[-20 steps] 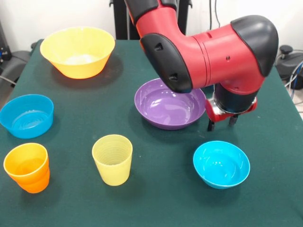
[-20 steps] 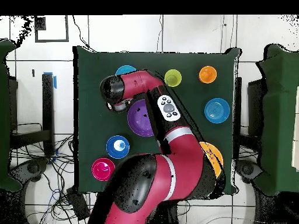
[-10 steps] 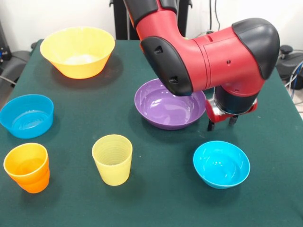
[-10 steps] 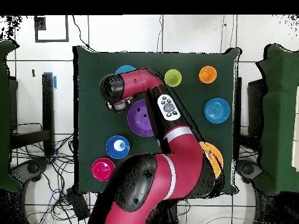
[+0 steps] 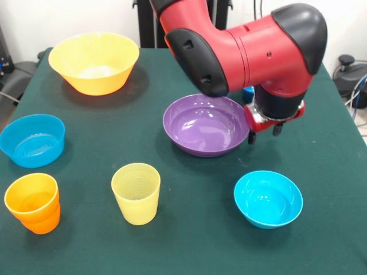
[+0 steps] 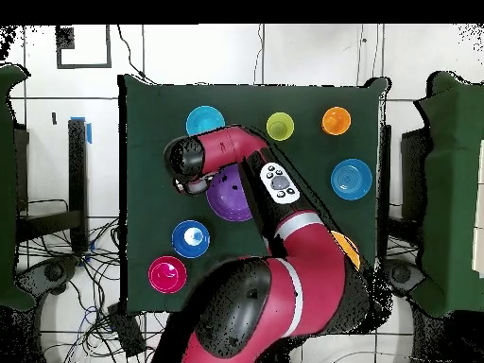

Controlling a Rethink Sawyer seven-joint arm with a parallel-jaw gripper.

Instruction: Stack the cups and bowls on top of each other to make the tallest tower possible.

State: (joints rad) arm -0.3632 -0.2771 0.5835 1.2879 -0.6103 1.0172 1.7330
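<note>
Gripper (image 5: 264,133): empty, fingers wide open, just right of purple bowl (image 5: 205,126).
Cyan bowl (image 5: 268,199): nearer than purple bowl.

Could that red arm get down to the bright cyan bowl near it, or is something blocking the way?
Probably yes. The gripper is down at table level beside the purple bowl, and the cyan bowl sits just in front of it on bare green cloth, with nothing between them.
</note>
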